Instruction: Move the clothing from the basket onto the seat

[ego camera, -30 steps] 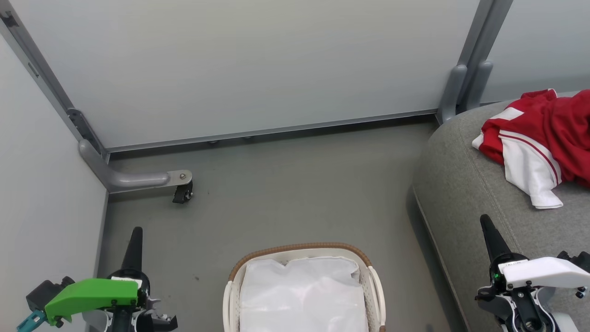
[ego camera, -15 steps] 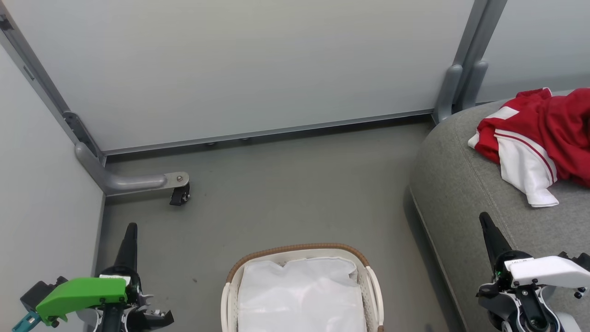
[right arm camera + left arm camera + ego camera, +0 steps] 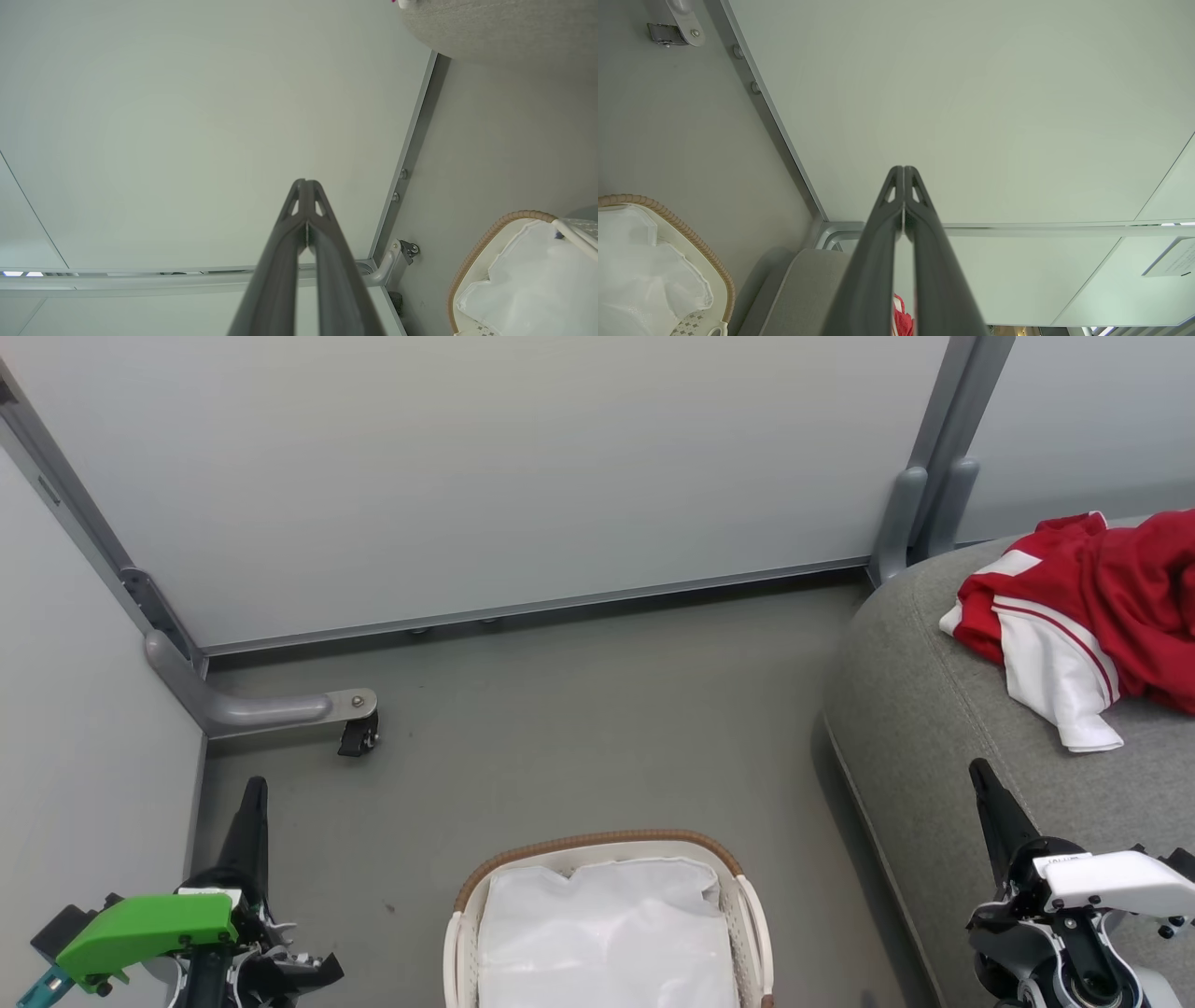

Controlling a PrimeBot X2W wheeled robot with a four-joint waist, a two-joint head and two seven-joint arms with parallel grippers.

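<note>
Red clothing (image 3: 1102,607) with white panels lies bunched on the grey seat (image 3: 943,709) at the right of the head view. The white basket (image 3: 747,915) with a brown woven rim stands on the floor at bottom centre, with just its white cloth liner (image 3: 607,933) showing inside. My left gripper (image 3: 254,789) is at the lower left, shut, with nothing in it. My right gripper (image 3: 977,770) hangs over the seat's front edge, shut and empty. In the left wrist view the left gripper (image 3: 903,170) points at the wall panel, beside the basket (image 3: 668,219), with a scrap of the clothing (image 3: 902,319) low down.
Pale partition panels (image 3: 485,467) close the far side and the left. A grey partition foot with a caster (image 3: 355,733) juts onto the floor at the left. Two grey posts (image 3: 920,513) stand behind the seat. Grey floor (image 3: 597,728) lies between basket, seat and panels.
The whole head view has drifted a little, so the camera moved. Both grippers stay shut and sit slightly higher in view. The clothing and basket lie as before.
</note>
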